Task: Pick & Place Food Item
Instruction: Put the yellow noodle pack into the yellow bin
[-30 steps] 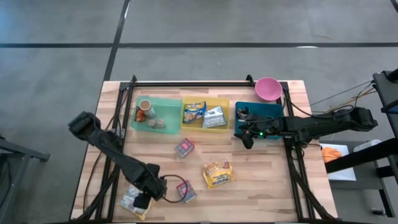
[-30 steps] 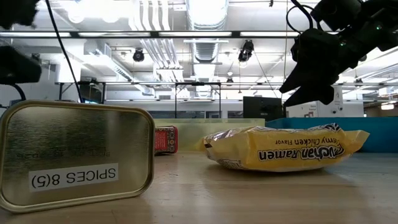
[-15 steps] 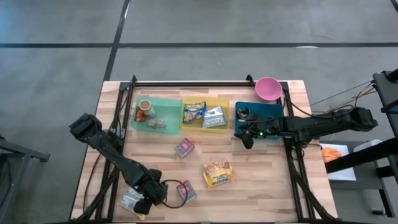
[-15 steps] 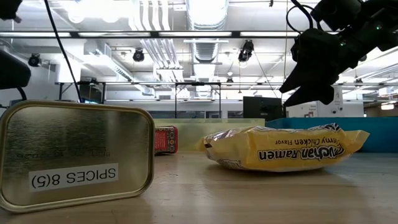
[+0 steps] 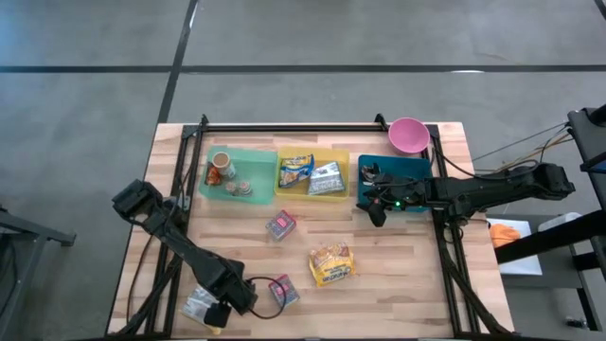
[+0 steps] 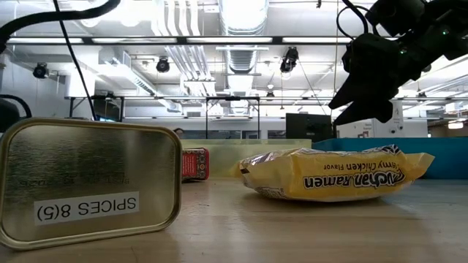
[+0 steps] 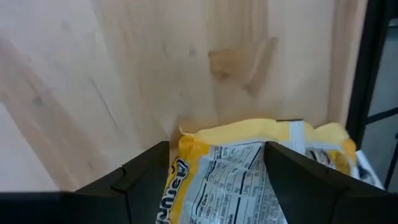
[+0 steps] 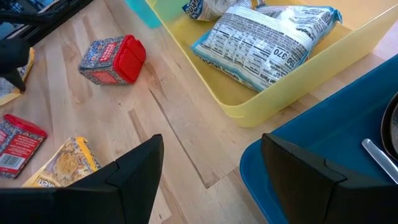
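left gripper (image 7: 214, 171) shifted lower | straddles half-hidden yellow packet (image 7: 249, 168)

My left gripper (image 5: 220, 313) sits at the table's (image 5: 407, 275) near left corner, jaws spread either side of a yellow packet (image 7: 249, 174) lying at that edge. Just to its right a red box (image 5: 284, 291) blocks the near edge. The ramen pack (image 5: 330, 264) occupies the middle of the near half; a second red box (image 5: 280, 225) lies at table centre. Along the far edge, the green bin (image 5: 237, 172), yellow bin (image 5: 312, 174) and blue bin (image 5: 390, 180) form an unbroken row. My right gripper (image 5: 371, 209) hangs over the blue bin's near left corner. Bare wood lies open across the near right quarter.
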You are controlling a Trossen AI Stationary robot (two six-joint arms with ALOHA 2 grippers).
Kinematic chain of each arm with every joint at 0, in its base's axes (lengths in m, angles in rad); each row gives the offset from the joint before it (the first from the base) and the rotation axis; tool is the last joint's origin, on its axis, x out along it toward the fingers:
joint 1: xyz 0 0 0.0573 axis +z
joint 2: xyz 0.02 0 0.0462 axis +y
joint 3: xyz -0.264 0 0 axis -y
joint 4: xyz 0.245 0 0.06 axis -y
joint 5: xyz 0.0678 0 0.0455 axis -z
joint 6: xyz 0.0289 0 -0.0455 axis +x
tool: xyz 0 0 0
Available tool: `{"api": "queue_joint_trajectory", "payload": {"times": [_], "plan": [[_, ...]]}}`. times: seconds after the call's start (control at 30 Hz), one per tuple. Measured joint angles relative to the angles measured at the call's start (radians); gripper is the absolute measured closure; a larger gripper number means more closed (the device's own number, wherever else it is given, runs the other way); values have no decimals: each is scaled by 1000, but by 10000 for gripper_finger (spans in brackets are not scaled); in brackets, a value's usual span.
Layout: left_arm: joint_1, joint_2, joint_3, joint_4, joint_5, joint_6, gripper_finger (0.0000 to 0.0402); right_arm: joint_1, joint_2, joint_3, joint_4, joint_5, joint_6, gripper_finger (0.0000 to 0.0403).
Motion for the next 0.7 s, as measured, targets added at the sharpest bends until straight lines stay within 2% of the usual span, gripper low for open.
{"api": "queue_joint_trajectory", "payload": {"times": [0.2,0.7], "plan": [[-2,0,0,-55,-33,7,133,0,0,0,0,0,0,138],[-4,0,-12,-47,-31,-37,133,0,0,0,0,0,0,138]]}}
